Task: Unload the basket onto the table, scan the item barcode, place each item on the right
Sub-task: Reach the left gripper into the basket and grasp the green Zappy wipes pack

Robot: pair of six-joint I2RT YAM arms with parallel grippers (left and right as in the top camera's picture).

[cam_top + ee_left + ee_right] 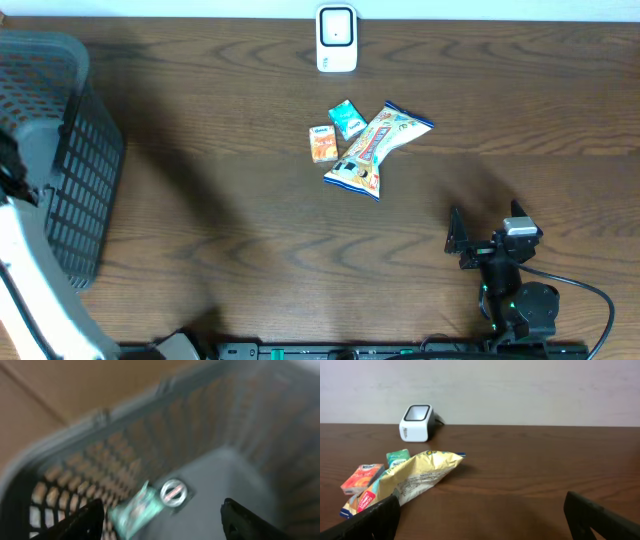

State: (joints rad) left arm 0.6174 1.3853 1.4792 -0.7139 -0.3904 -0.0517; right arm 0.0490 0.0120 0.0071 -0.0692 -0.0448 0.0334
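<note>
The white barcode scanner (337,38) stands at the table's far edge and shows again in the right wrist view (416,422). In front of it lie three items: a yellow snack bag (377,150) (415,477), a small orange box (322,144) (362,477) and a small teal box (347,119) (397,457). My right gripper (485,240) (482,520) hangs open near the front right, well short of the items. My left gripper (162,525) is open inside the grey basket (240,470), above a blurred teal packet (140,509) and a round item (173,493).
The dark grey mesh basket (60,150) fills the left side of the table, with my white left arm (25,290) reaching over it. Bare brown wood lies between the items and my right gripper.
</note>
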